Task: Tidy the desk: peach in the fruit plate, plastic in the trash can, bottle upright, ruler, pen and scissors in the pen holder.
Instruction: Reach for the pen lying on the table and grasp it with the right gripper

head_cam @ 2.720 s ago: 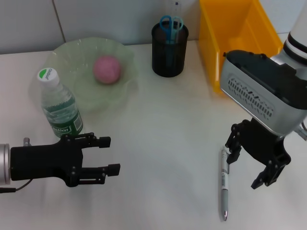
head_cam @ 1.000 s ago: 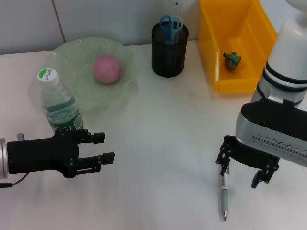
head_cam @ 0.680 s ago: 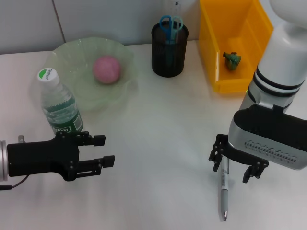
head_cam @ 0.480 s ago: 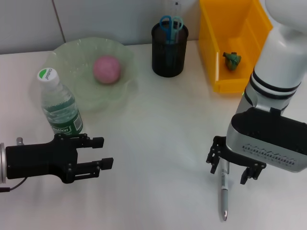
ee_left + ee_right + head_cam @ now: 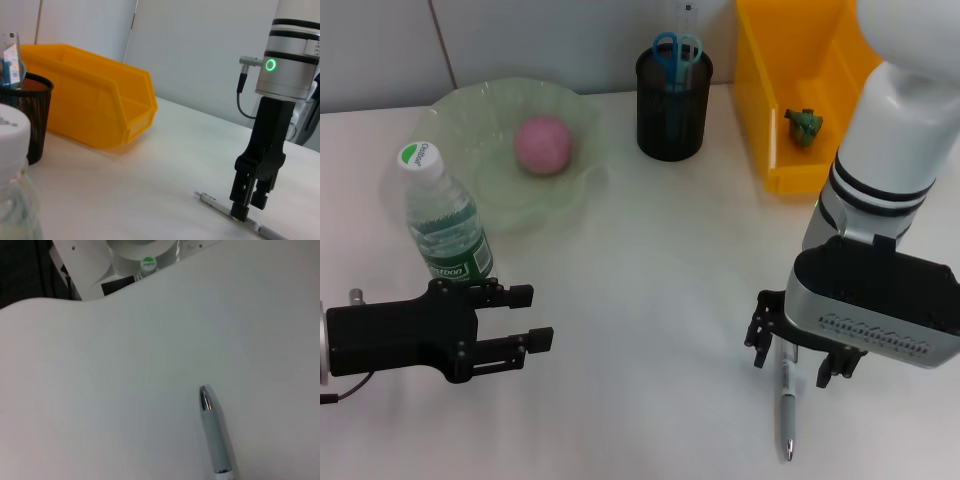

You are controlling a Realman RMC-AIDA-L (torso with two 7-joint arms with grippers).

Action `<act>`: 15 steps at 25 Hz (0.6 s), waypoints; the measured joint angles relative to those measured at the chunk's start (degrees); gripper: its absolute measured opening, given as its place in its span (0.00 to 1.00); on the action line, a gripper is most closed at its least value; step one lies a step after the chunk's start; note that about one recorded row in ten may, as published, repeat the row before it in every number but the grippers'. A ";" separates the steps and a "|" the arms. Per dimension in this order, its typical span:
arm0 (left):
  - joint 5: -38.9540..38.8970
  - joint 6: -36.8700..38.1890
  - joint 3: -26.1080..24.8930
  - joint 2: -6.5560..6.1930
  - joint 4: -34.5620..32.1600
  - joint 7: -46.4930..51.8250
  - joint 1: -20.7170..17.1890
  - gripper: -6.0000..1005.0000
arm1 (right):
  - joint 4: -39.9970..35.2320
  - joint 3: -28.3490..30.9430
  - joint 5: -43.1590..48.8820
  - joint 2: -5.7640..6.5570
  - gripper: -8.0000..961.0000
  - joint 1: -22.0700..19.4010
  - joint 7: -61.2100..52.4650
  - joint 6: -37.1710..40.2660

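Nearest the robot, the pen (image 5: 786,405) lay flat on the white worktop (image 5: 650,300), its long axis running almost straight away from the robot, the tip at the near end. The right pincer (image 5: 798,350) stood upright over the pen's far end, fingers parted narrowly to either side of the barrel; from the left wrist view one fingertip (image 5: 240,212) touched the worktop right by the pen (image 5: 235,217), not yet closed on it. A few seconds before, that pincer had hung farther right and higher; since then it had come down and slid left over the pen. The left pincer (image 5: 530,318) waited low on the robot's left, fingers open, just in front of the upright bottle (image 5: 442,220), having moved slightly to the left. Farther off, the peach (image 5: 542,144) sat in the fruit plate (image 5: 470,120). At the back stood the pen holder (image 5: 672,105), with blue-handled scissors (image 5: 676,50) and the clear ruler (image 5: 687,22) sticking up, and the yellow trash can (image 5: 765,95) with a green scrap (image 5: 804,126) inside.
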State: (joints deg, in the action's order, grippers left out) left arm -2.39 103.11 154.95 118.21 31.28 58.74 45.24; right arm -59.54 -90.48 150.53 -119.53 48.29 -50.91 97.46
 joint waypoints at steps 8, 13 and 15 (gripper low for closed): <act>-0.09 0.30 1.34 0.12 -0.28 0.16 -0.06 0.64 | -0.20 -0.95 -0.07 0.00 0.57 -0.04 -0.47 0.12; -0.42 0.22 2.11 0.23 -0.06 0.18 -0.07 0.64 | -0.04 -1.66 -0.07 -0.01 0.56 0.40 -1.22 0.01; -0.89 0.31 2.11 0.21 0.00 0.05 -0.15 0.64 | 0.61 -1.78 -0.07 0.00 0.55 0.88 -1.40 -0.01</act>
State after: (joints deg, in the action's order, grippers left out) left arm -3.28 103.41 157.06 118.43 31.29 58.79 45.09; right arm -58.93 -92.26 150.46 -119.53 49.16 -52.31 97.46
